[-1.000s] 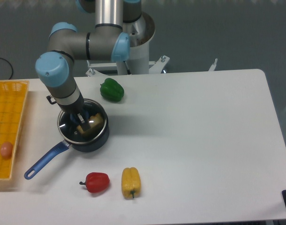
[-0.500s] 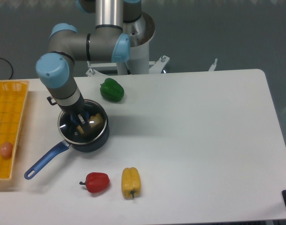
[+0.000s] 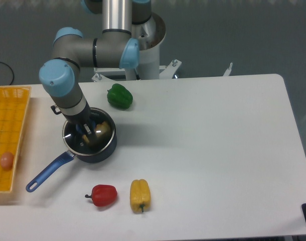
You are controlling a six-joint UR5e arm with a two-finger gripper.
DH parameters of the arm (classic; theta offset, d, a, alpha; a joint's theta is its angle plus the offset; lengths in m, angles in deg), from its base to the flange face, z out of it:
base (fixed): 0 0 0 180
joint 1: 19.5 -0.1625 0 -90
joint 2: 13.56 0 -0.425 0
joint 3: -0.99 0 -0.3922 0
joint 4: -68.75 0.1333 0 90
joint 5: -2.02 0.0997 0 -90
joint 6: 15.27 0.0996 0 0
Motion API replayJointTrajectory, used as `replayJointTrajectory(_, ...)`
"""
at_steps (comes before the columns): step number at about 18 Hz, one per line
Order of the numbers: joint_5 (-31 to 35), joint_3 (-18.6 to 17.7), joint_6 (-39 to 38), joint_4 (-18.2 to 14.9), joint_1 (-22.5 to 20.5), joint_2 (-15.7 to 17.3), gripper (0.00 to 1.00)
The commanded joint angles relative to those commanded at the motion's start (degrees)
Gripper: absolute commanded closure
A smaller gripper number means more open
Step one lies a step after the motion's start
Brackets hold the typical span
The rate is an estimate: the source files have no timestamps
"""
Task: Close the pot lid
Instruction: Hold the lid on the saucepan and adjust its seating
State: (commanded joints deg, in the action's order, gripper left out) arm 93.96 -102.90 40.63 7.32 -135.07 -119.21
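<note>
The black pot [image 3: 99,150] with a long blue handle [image 3: 46,173] stands at the left of the table. The glass lid [image 3: 75,134] with its metal rim lies over the pot's opening. Something yellowish shows through the glass. My gripper [image 3: 90,132] points straight down over the middle of the lid. Its fingers [image 3: 97,133] stand on either side of the blue knob [image 3: 86,131], which is mostly hidden between them. The fingers look closed on the knob.
A green pepper [image 3: 119,96] lies just behind the pot. A red pepper [image 3: 103,195] and a yellow pepper [image 3: 140,195] lie in front. A yellow basket [image 3: 12,120] at the left edge holds an egg [image 3: 6,160].
The arm and gripper have hardly moved in the picture. The lid's glints moved a little. The pot has stayed put.
</note>
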Motion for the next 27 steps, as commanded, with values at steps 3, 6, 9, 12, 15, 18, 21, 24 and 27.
replayJointTrajectory(3, 0.00, -0.09, 0.00, 0.00, 0.00, 0.00, 0.40)
replayJointTrajectory(6, -0.09, 0.00, 0.00, 0.00, 0.00, 0.00, 0.37)
replayJointTrajectory(9, -0.09, -0.09, 0.00, 0.00, 0.00, 0.00, 0.35)
replayJointTrajectory(12, -0.09, -0.09, 0.00, 0.00, 0.09, 0.00, 0.34)
replayJointTrajectory(15, -0.09, 0.00, 0.09, 0.00, 0.00, 0.00, 0.27)
replayJointTrajectory(18, -0.09, 0.00, 0.26, 0.00, 0.09, 0.00, 0.21)
replayJointTrajectory(21, -0.09, 0.00, 0.44, -0.09, 0.00, 0.09, 0.20)
replayJointTrajectory(24, -0.09, 0.17, 0.61, -0.09, 0.00, 0.09, 0.12)
replayJointTrajectory(27, -0.09, 0.61, 0.62, -0.09, 0.00, 0.53, 0.07)
